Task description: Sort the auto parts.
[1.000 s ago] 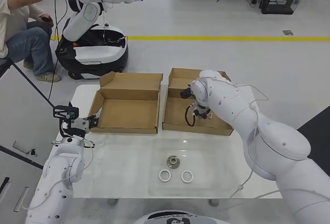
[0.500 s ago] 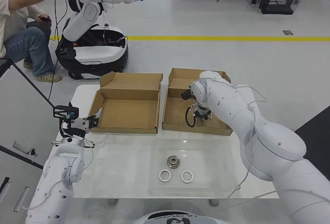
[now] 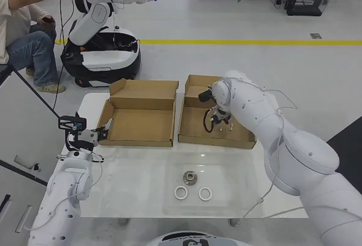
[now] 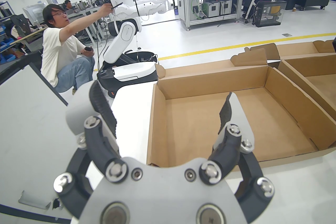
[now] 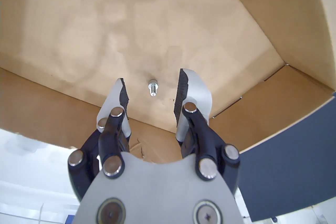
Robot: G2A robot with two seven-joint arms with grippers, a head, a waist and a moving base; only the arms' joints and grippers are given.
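A small silver bolt (image 5: 152,88) lies on the floor of the right cardboard box (image 3: 193,123). My right gripper (image 5: 152,78) hangs open just above the bolt, with one finger on each side and neither touching it. In the top view my right gripper (image 3: 220,125) is over the box's middle. My left gripper (image 4: 162,93) is open and holds nothing, near the left wall of the left cardboard box (image 4: 288,114); it is also seen as my left gripper (image 3: 101,132). A metal flanged part (image 3: 188,178) and two white rings (image 3: 181,192) (image 3: 204,194) lie at the table's front.
Both boxes (image 3: 141,120) sit side by side at the back of the white table (image 3: 131,178), their flaps raised. Another robot's base (image 3: 104,58) stands on the floor behind the table. A dark panel (image 3: 8,86) is at the right.
My right gripper has shifted a little to the right and farther back over the right box. The left arm and the parts at the front have not moved.
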